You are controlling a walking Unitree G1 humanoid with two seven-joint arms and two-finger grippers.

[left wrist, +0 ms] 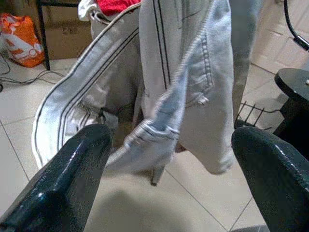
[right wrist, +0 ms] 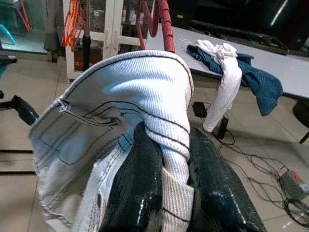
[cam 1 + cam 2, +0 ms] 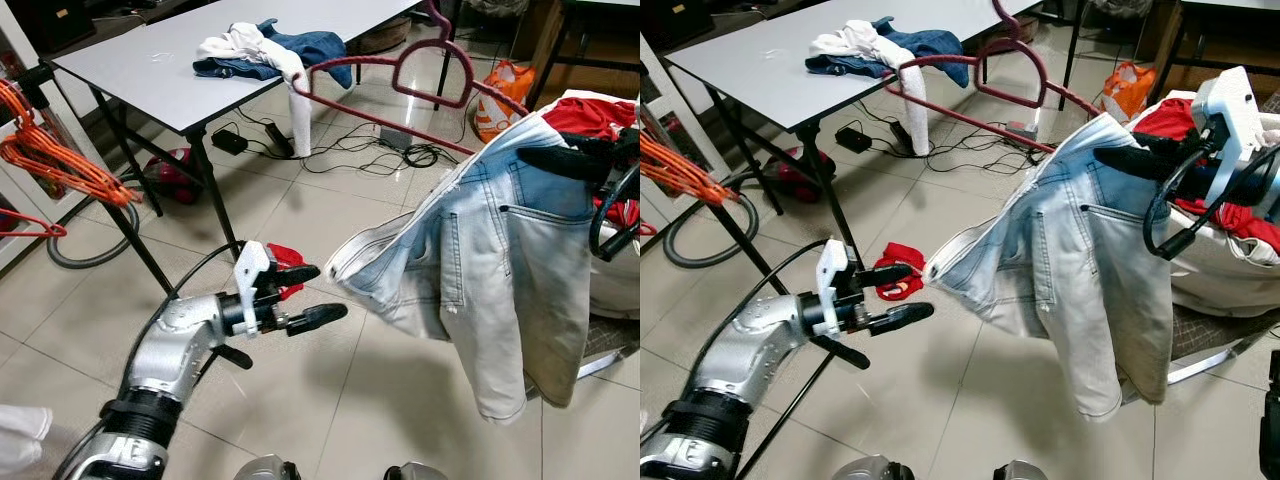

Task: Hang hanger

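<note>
A light blue pair of denim trousers (image 3: 500, 270) hangs in the air on a dark red hanger (image 3: 345, 64), whose long arm and hook stick out toward the table. My right gripper (image 2: 169, 193) is shut on the trousers' waistband, with the hanger's red neck (image 2: 164, 24) rising just beyond its fingers. My left gripper (image 3: 325, 292) is open, held low and left of the trousers, close to the free end of their waistband but not touching it.
A grey table (image 3: 150, 70) with a pile of clothes (image 3: 270, 50) stands behind. Orange hangers (image 3: 50, 150) hang on a rack at the left. A red cloth (image 3: 285, 262), cables (image 3: 400, 150) and an orange bag (image 3: 500, 100) lie on the tiled floor. A basket of red laundry (image 3: 590, 115) sits at the right.
</note>
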